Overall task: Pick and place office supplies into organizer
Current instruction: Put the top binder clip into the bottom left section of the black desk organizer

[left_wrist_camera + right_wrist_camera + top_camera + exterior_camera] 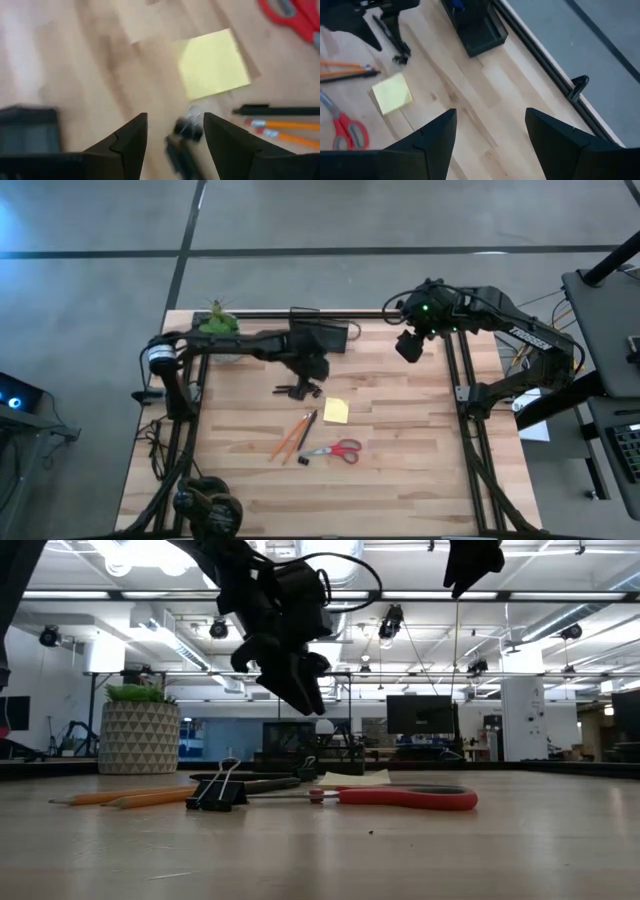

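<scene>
The black organizer stood at the table's far edge. The yellow pad lay flat mid-table, with orange pencils and a black pen angled just beside it. The red-handled scissors lay nearer the front, a black clip close by.

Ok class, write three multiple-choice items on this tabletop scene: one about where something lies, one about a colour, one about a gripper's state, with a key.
1. Where is the sticky-note pad?
A. inside the organizer
B. flat on the table, between the left gripper and the scissors
C. under the plant

2. What colour are the scissors' handles?
A. red
B. blue
C. green

3. How does the left gripper stand?
A. shut on a pencil
B. shut on the pad
C. open, empty

Key: B, the high view shows the pad on bare wood; A, red handles in the low view; C, its wrist view shows spread fingers holding nothing.
</scene>
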### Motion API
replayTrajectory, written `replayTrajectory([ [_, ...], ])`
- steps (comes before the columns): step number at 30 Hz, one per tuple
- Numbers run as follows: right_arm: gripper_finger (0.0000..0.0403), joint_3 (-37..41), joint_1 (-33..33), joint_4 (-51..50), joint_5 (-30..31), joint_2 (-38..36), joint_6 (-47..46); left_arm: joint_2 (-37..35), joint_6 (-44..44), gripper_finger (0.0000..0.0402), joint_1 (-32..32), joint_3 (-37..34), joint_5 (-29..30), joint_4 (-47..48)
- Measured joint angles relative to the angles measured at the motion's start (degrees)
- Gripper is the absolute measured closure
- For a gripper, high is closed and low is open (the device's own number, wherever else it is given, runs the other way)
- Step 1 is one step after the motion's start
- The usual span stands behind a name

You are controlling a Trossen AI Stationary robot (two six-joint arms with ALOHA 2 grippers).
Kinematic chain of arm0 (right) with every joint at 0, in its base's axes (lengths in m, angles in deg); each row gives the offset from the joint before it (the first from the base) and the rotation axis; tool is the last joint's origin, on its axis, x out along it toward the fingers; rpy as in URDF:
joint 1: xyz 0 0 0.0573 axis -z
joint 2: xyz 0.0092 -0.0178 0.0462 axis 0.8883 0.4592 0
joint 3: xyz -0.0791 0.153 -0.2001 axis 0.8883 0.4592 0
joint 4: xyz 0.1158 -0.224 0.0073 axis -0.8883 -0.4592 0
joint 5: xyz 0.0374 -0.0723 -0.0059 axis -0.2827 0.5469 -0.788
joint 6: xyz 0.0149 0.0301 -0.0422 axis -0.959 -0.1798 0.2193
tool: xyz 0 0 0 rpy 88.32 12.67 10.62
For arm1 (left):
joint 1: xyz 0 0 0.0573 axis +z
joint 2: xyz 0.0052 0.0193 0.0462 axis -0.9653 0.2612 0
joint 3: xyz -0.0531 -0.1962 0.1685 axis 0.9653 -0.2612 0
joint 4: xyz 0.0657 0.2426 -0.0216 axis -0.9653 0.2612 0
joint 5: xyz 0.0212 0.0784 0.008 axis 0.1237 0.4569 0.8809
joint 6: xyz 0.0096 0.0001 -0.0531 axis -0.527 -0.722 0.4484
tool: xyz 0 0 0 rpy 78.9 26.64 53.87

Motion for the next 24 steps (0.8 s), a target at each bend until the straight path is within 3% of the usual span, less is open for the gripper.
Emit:
replayTrajectory([
  [3,0.0170,0.00,0.00,-1.16,-0.20,-0.03,0.65,1.05,-0.02,0.0224,-1.47,-2.20,0.27,-6.17],
  [9,0.0170,0.02,0.00,-1.73,-0.20,-0.57,1.15,2.75,0.76,0.0224,-1.71,-3.36,9.59,-7.31],
  [11,0.0170,0.04,0.00,-1.91,-0.19,-0.88,1.52,2.56,2.59,0.0224,-1.84,-3.37,9.54,-7.44],
  [17,0.0170,0.04,0.00,-1.93,0.01,-1.66,1.78,2.18,18.29,0.0224,-3.44,-1.45,8.58,-3.46],
  [24,0.0170,0.04,0.00,-1.91,0.50,-1.77,1.99,2.05,32.63,0.0224,-10.74,0.69,25.70,0.72],
])
